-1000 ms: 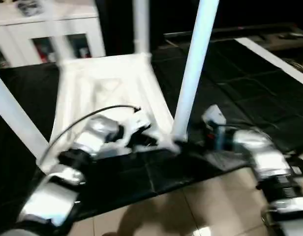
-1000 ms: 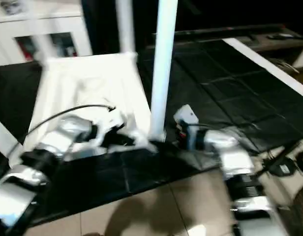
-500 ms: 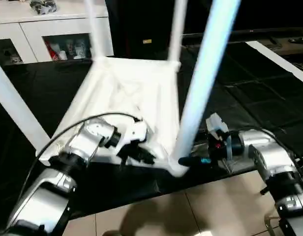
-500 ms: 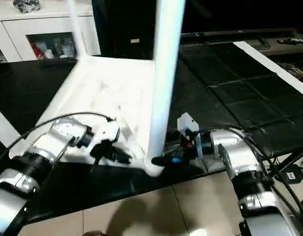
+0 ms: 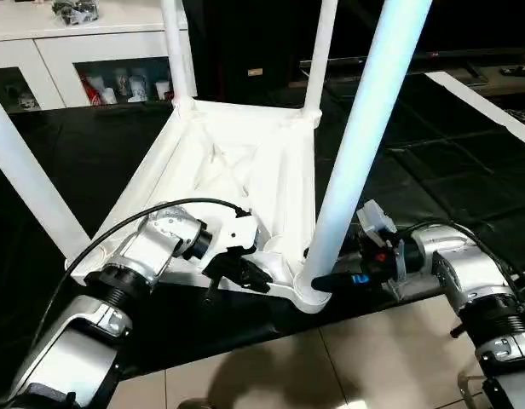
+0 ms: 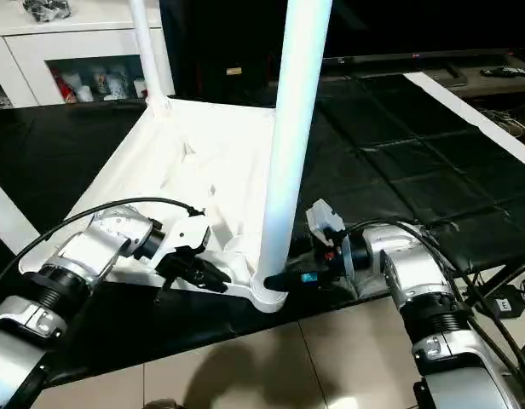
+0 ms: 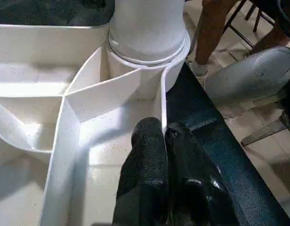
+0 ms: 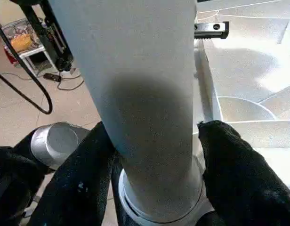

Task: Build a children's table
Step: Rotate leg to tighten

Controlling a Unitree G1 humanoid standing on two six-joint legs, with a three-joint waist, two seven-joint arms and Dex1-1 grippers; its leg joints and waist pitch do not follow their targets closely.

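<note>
The children's table lies upside down on a black mat, its ribbed white tabletop (image 5: 237, 162) facing up. White legs stand in its corner sockets: the near right leg (image 5: 356, 145), the far right leg (image 5: 320, 60), the far left leg (image 5: 175, 51) and the near left leg (image 5: 24, 187). My left gripper (image 7: 164, 134) is shut on the tabletop's thin front rim wall, just left of the near right socket. My right gripper (image 8: 154, 141) straddles the near right leg just above its socket, one black finger (image 8: 84, 179) pressed on each side.
A white glass-door cabinet (image 5: 83, 60) stands at the back left. The black mat (image 5: 433, 170) stretches right to a white strip (image 5: 484, 102). Tiled floor (image 5: 331, 366) runs along the front, with cables (image 6: 501, 298) at the right.
My right gripper's fingers have closed in around the base of the near right leg. The left gripper keeps its hold on the rim. The head camera has shifted.
</note>
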